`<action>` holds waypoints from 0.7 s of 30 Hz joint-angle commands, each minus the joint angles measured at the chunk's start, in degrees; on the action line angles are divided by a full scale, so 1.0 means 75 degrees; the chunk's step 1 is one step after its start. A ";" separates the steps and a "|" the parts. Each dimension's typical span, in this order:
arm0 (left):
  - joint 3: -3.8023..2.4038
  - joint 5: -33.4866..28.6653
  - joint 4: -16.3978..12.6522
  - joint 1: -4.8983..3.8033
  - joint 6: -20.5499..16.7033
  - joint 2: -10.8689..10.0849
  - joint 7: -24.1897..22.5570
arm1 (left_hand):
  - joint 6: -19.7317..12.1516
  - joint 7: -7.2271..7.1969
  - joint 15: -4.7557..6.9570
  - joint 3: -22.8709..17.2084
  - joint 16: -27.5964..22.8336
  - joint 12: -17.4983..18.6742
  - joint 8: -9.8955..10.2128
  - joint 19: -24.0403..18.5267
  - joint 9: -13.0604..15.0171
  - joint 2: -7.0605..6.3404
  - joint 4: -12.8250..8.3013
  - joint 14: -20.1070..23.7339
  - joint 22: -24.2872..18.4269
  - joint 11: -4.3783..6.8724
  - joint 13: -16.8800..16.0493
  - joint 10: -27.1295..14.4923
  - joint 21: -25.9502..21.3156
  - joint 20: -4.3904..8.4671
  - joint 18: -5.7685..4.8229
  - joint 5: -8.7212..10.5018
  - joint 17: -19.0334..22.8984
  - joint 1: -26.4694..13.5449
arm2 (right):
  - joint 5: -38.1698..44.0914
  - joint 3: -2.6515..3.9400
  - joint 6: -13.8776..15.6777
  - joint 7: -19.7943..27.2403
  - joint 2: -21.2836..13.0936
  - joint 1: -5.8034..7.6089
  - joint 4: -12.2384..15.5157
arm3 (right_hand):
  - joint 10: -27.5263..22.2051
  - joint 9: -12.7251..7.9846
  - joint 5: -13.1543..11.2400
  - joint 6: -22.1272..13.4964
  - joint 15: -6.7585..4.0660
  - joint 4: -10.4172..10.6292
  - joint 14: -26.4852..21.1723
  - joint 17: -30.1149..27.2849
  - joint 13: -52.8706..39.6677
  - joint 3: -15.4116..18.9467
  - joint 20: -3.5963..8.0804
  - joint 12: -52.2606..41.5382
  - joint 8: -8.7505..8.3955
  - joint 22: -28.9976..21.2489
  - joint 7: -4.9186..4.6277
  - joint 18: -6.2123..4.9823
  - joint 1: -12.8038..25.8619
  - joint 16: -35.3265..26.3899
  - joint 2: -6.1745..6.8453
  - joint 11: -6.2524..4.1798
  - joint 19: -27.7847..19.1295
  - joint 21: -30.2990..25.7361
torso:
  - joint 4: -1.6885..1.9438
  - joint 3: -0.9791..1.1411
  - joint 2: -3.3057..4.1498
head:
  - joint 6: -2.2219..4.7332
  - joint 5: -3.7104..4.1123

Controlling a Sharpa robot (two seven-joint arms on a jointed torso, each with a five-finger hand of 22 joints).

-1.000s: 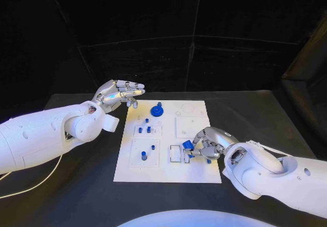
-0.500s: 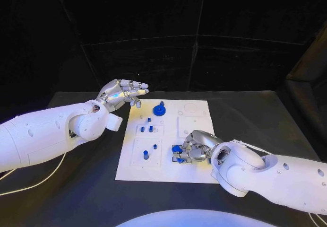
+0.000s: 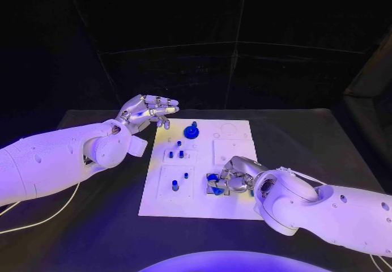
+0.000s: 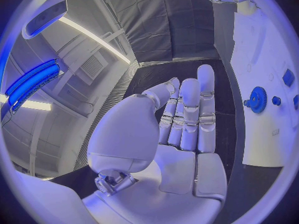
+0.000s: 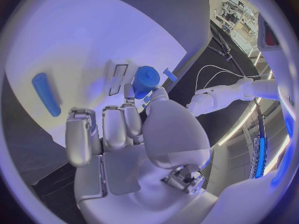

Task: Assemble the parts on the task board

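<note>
Blue gear (image 3: 191,132) seated at board's 12 o'clock; right hand (image 3: 233,178) fingers gripped blue part (image 5: 146,80); left hand (image 3: 147,110) fingers empty, apart; assembly unfinished.

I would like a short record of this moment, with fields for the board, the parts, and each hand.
board: white task board in the middle of the black table
far part: blue gear near the board's far edge
middle parts: small blue pegs standing in the board
left hand: raised beside the board's far left corner, holds nothing, fingers apart
right hand: low over the board's near side, grips a blue cylinder
</note>
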State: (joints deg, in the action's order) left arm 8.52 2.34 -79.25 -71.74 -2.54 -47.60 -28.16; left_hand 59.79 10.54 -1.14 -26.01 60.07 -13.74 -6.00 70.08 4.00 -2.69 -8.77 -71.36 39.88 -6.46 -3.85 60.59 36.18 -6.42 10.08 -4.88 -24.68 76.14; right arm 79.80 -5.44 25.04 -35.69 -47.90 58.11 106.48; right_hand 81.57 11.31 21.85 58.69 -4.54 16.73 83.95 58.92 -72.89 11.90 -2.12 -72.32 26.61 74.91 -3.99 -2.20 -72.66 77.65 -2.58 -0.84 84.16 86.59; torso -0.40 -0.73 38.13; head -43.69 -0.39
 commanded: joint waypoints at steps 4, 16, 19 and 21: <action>-0.0006 -0.0032 -0.0006 -0.0011 0.0089 0.0027 -0.0022 | -0.0037 0.0022 0.0011 0.0039 -0.0030 -0.0044 -0.0032 -0.0029 -0.0013 0.0012 0.0004 0.0057 -0.0013 -0.0004 0.0011 -0.0042 -0.0035 -0.0008 0.0049 0.0024 0.0017 -0.0082 | 0.0498 -0.0023 -0.0035 -0.0524 0.0095 -0.0018 -0.0037 | 0.0187 0.0348 -0.0707 0.0361 -0.0166 -0.0003 0.0176 -0.0150 -0.0072 0.0571 0.0188 0.0017 0.0317 0.1667 0.0285 0.0192 0.0681 -0.0140 -0.0164 -0.0191 0.0588 0.0163 | -0.0009 0.0004 -0.0010 | -0.0040 -0.0021; -0.0005 -0.0032 0.0010 -0.0011 0.0104 0.0037 -0.0012 | -0.0049 0.0025 0.0009 0.0045 -0.0033 -0.0044 -0.0028 -0.0031 -0.0015 0.0010 0.0003 0.0063 -0.0015 -0.0006 0.0011 -0.0052 -0.0038 -0.0010 0.0049 0.0023 0.0030 -0.0089 | 0.1451 -0.0020 0.0067 -0.0884 0.0132 -0.0017 -0.0003 | 0.0129 0.0532 -0.2526 0.0153 -0.0136 0.0016 0.0140 -0.0415 0.0030 0.0459 0.0175 0.0331 0.0375 0.1670 0.0239 0.0191 0.2863 -0.0323 0.0399 -0.0156 0.0585 0.0156 | -0.0018 0.0007 -0.0007 | -0.0036 -0.0027; -0.0005 -0.0032 0.0013 -0.0011 0.0108 0.0037 -0.0009 | -0.0049 0.0025 0.0009 0.0045 -0.0033 -0.0044 -0.0028 -0.0031 -0.0015 0.0010 0.0003 0.0063 -0.0015 -0.0006 0.0011 -0.0052 -0.0038 -0.0010 0.0049 0.0023 0.0030 -0.0089 | 0.1550 -0.0020 0.0073 -0.0827 0.0084 -0.0017 0.0060 | 0.0124 0.0558 -0.2501 0.0134 -0.0132 0.0028 0.0139 -0.0445 0.0030 0.0205 0.0168 0.0367 0.0380 0.1667 0.0233 0.0190 0.2826 -0.0347 0.0518 -0.0151 0.0583 0.0151 | -0.0014 0.0008 -0.0007 | -0.0041 -0.0017; -0.0004 -0.0032 0.0016 -0.0011 0.0109 0.0038 -0.0006 | -0.0049 0.0025 0.0009 0.0045 -0.0033 -0.0044 -0.0028 -0.0031 -0.0015 0.0010 0.0003 0.0063 -0.0015 -0.0006 0.0011 -0.0052 -0.0038 -0.0010 0.0049 0.0023 0.0030 -0.0089 | 0.1570 -0.0019 0.0090 -0.0745 0.0037 -0.0018 0.0119 | 0.0131 0.0577 -0.2399 0.0125 -0.0129 0.0003 0.0145 -0.0438 0.0012 0.0014 0.0163 0.0370 0.0387 0.1668 0.0234 0.0190 0.2503 -0.0350 0.0621 -0.0145 0.0583 0.0151 | -0.0016 0.0010 -0.0007 | -0.0040 -0.0018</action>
State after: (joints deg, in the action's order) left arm 8.53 2.34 -79.11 -71.75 -2.43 -47.38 -28.09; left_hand 59.79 10.53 -1.14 -26.01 60.08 -13.74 -6.00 70.08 3.96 -2.69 -8.77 -71.36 39.84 -6.45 -3.85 60.59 36.18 -6.42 10.07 -4.88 -24.51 76.14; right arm 88.75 -5.59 25.05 -39.57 -47.48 57.94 106.97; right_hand 82.89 15.63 3.62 60.01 -5.77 16.78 83.94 55.63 -72.71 12.33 -1.12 -69.78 29.32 74.91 -2.32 -1.28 -53.23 75.34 2.02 -2.15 83.96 87.58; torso -0.47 -0.66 38.07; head -43.97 -0.54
